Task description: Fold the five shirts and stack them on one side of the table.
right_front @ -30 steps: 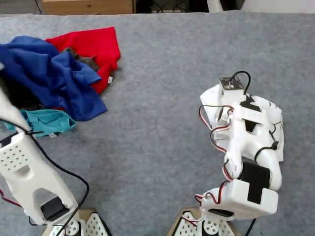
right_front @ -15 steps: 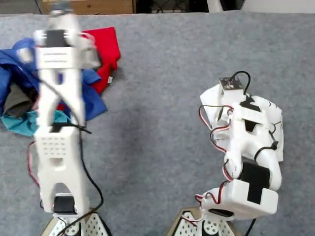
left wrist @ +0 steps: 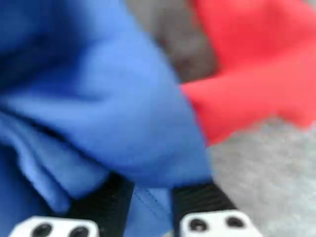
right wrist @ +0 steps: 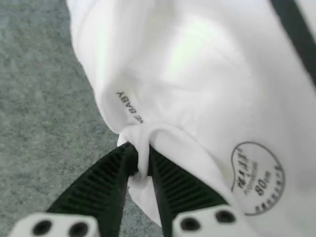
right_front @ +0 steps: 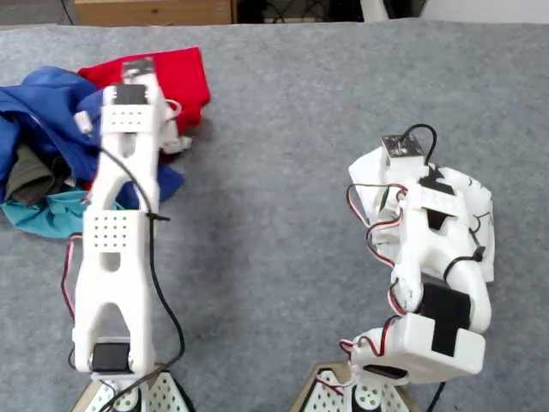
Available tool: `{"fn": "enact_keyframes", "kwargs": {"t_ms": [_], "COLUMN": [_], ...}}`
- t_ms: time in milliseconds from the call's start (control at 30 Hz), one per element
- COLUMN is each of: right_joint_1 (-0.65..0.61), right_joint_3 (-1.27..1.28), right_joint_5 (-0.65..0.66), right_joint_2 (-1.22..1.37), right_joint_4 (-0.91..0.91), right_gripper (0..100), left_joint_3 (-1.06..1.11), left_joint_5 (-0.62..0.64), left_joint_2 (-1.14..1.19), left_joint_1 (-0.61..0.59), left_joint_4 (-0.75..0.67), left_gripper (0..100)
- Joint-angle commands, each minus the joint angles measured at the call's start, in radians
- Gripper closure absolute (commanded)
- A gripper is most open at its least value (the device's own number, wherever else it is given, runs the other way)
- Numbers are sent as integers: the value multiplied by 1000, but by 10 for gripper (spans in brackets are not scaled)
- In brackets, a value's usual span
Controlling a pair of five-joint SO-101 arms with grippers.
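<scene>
My right tool (right wrist: 140, 163) is clamped on a fold of the white shirt (right wrist: 207, 74). The blue shirt (left wrist: 98, 108) bunches at my left tool (left wrist: 148, 202), and I cannot tell whether it grips. Lifting might drag the red shirt (left wrist: 247, 74) beside it along.

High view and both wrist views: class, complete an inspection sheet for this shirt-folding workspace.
Surface: grey felt table.
Job's things: blue shirt, red shirt, teal shirt and dark shirt heaped unfolded; white shirt under the right arm.
Clutter: nothing seen.
Grippers: right gripper shut on a fold of the white shirt; left gripper at the blue shirt, grip too blurred to judge.
Cables: black cable along the left arm; red and black wires on the right.
Surroundings: wooden furniture beyond the far edge.
</scene>
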Motion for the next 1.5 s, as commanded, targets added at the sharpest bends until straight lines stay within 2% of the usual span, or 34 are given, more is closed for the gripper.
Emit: {"fn": "enact_keyframes", "kwargs": {"t_ms": [0,100,400,1033,1233,1367,1467], "right_joint_1": [-35,-35,-35,-35,-35,-41,-49], "right_joint_3": [22,22,22,22,22,22,22], "right_joint_5": [8,8,8,8,8,6,5], "right_joint_2": [12,12,12,12,12,12,12], "right_joint_4": [-26,-26,-26,-26,-26,-26,-26], "right_gripper": [984,984,984,984,984,984,984], "left_joint_3": [-150,-248,-357,-360,-360,-355,-282], "left_joint_5": [14,12,12,12,-49,-49,-49], "left_joint_2": [-6,-6,-9,-442,-572,-605,-614], "left_joint_1": [-68,-70,-114,-437,-553,-564,-513], "left_joint_4": [69,126,127,127,127,127,127], "left_gripper": [961,972,972,972,972,971,970]}}
